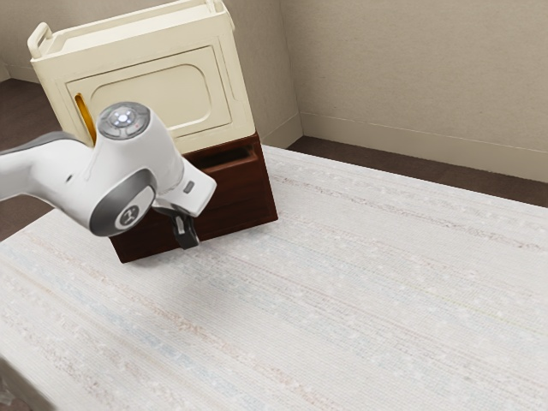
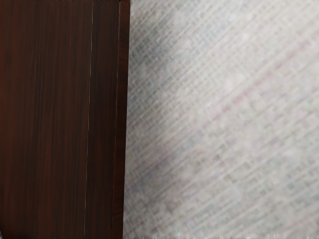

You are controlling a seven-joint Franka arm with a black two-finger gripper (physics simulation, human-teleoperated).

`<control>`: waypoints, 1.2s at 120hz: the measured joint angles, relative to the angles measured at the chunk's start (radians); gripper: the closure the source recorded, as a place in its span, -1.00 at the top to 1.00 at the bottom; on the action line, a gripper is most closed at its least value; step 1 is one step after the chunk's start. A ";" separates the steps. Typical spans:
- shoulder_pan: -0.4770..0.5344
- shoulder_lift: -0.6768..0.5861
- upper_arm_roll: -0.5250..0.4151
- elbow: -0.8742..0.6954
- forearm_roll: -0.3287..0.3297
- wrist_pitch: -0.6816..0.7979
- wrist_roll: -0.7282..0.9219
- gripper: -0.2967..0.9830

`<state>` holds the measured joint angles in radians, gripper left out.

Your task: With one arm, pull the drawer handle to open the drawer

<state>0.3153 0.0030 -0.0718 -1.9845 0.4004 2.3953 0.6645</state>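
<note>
A striped, pale cloth covers the table (image 1: 368,291), where a cream cabinet (image 1: 150,90) sits atop a dark-brown wooden drawer unit (image 1: 250,193). A white robot arm (image 1: 137,163) reaches across both, its black gripper (image 1: 186,233) near the unit's lower front; how far open it is, and whether it holds anything, cannot be told. The exterior view shows a dark slot (image 1: 233,157) high on the brown front; the wrist view, close-up wood grain and a thin seam (image 2: 88,144) beside the cloth's weave.
</note>
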 joint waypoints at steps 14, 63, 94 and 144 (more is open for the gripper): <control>-0.001 -0.016 -0.002 -0.004 -0.014 -0.007 0.002 0.30; 0.016 -0.098 -0.051 -0.066 -0.073 -0.037 0.002 0.29; 0.018 -0.134 -0.085 -0.098 -0.119 -0.069 0.001 0.36; 0.022 -0.178 -0.118 -0.136 -0.157 -0.096 -0.004 0.42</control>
<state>0.3373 -0.1746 -0.1901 -2.1208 0.2434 2.2997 0.6609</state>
